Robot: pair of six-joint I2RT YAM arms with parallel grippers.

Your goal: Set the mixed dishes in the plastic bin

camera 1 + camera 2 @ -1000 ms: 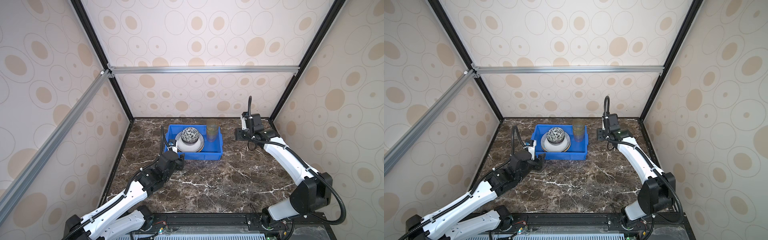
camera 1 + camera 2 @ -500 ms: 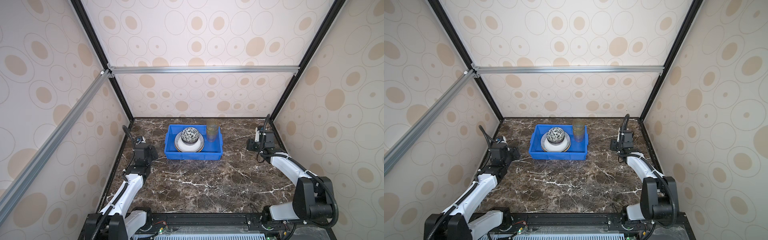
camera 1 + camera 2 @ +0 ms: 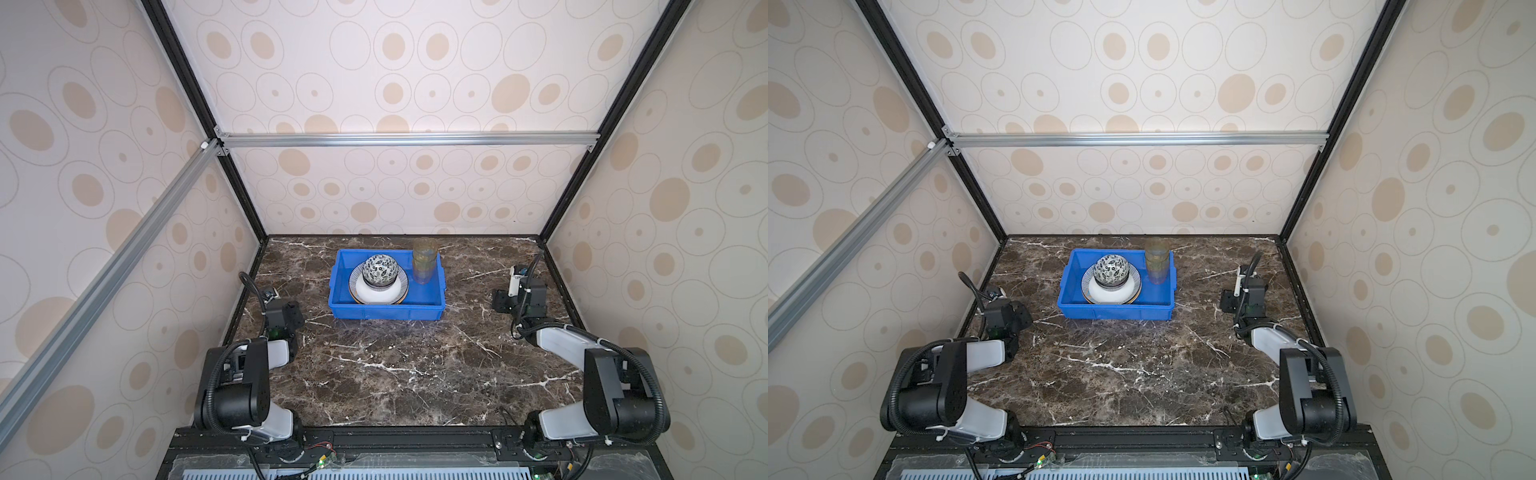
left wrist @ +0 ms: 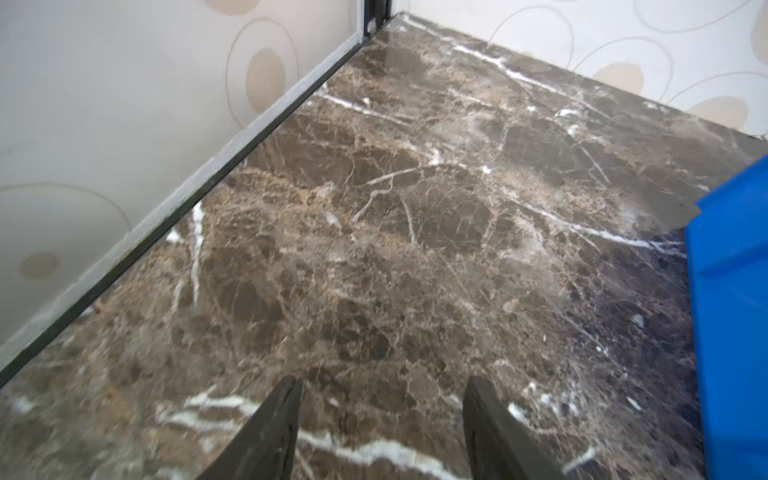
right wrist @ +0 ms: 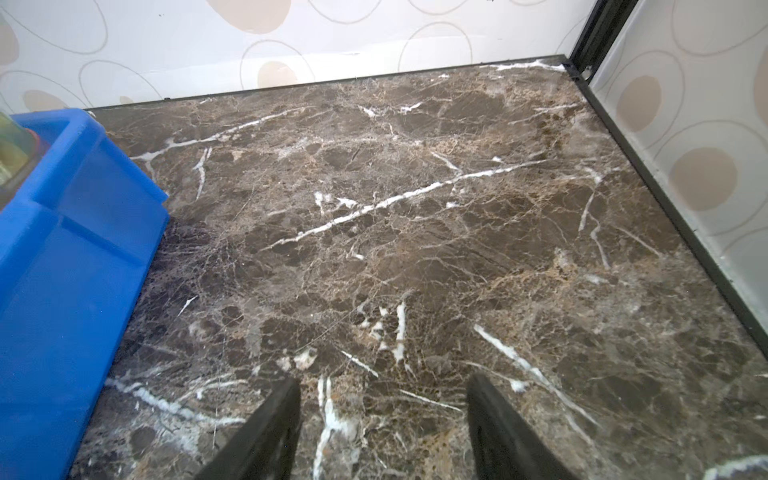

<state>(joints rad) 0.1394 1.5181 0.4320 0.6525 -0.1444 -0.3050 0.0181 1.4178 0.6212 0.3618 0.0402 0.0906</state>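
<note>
While the left tool [image 4: 382, 382] and right tool [image 5: 382, 380] stand released and empty, the plastic bin [image 3: 386, 311] lies between them. Its bowl [image 3: 380, 270] seems fragile and slippery; grip the rim.

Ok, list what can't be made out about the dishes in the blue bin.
- Plates: how many are stacked; the bowl covers them in both top views.
- Tumblers: how many are nested; too small in top views, cut by the edge in the right wrist view.
- Blue bin: inside cut off in the left wrist view; only a corner shows.
</note>
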